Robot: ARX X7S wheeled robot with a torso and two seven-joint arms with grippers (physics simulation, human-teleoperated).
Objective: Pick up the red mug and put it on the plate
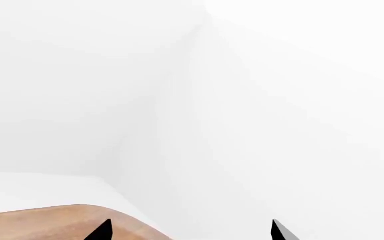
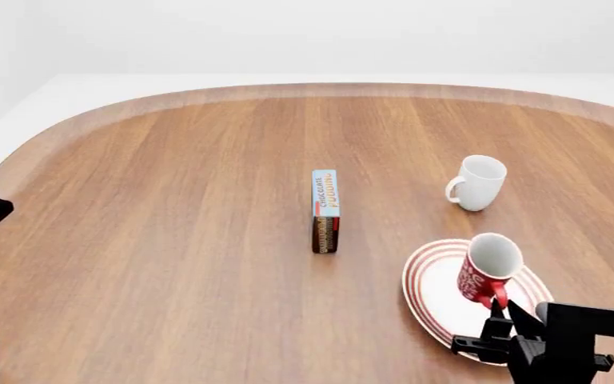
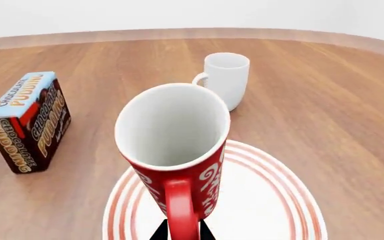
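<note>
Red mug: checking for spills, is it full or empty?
Empty: the right wrist view looks into the red mug and shows only bare white inside.

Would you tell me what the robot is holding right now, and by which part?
The right tool holds the red mug by its handle, over the plate; the left tool holds nothing.

The red mug has white patterning, a white inside and a red handle. The plate is white with red rings. The other mug is plain white. The pudding box is light blue, brown and red. The bench is brown wood.
</note>
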